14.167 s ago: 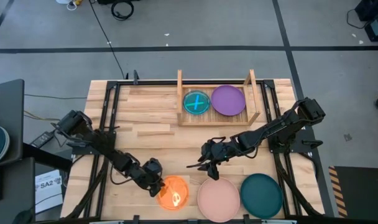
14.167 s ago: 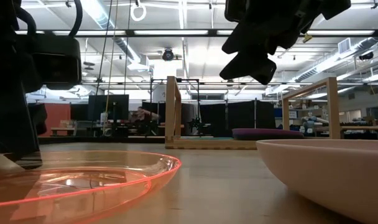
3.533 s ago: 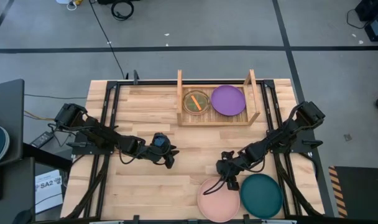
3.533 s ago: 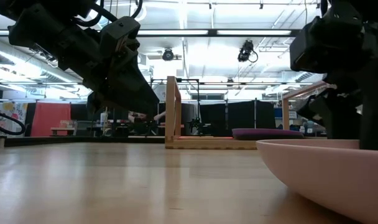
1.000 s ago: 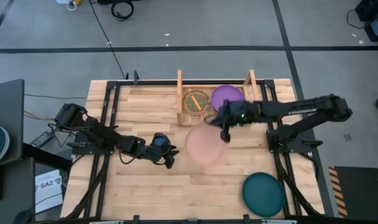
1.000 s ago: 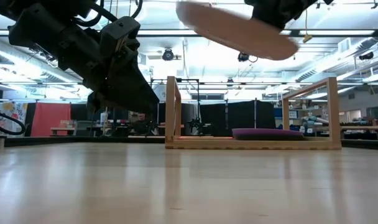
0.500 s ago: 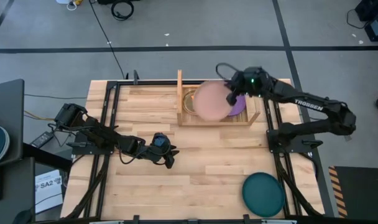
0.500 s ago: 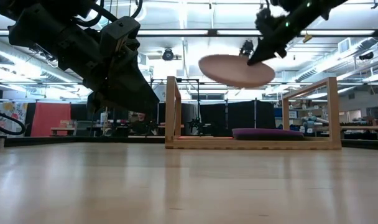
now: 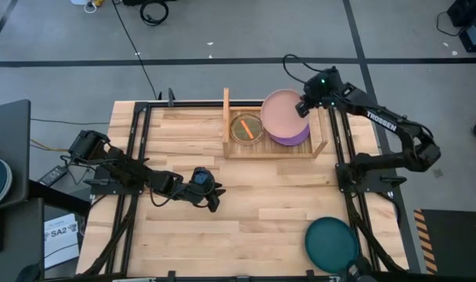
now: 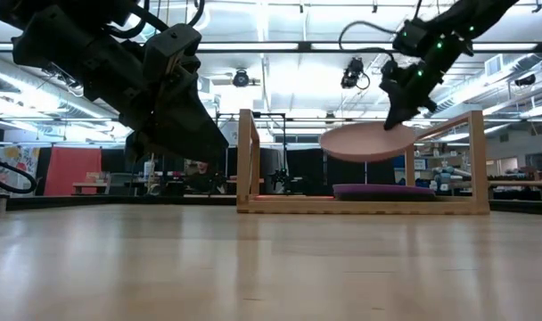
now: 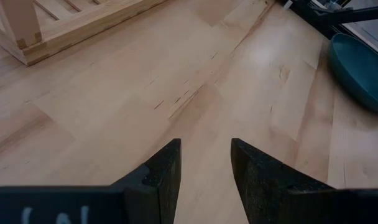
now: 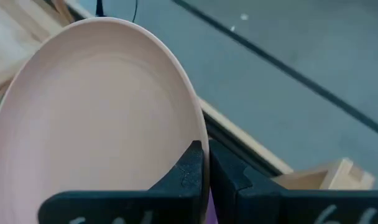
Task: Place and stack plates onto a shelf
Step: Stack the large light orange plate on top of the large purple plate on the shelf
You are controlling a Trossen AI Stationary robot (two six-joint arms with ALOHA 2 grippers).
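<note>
Two dark, near-black arms w/ chunky jointed links; matte housings, rounded at joints; right arm [image 9: 383, 125] carries white lettering along its long link, plus a small green light near wrist, at about 1 o'clock on table in high view; thin black cable loops off that wrist; left arm [image 9: 136, 178] at about 8 o'clock, bulky black segments w/ cable runs alongside; left gripper [image 11: 204, 163] shows two dark tapered fingers w/ flat inner faces, faint white marks on body below; right gripper [image 12: 206, 160] has two black angular fingers, faint white marks likewise.
</note>
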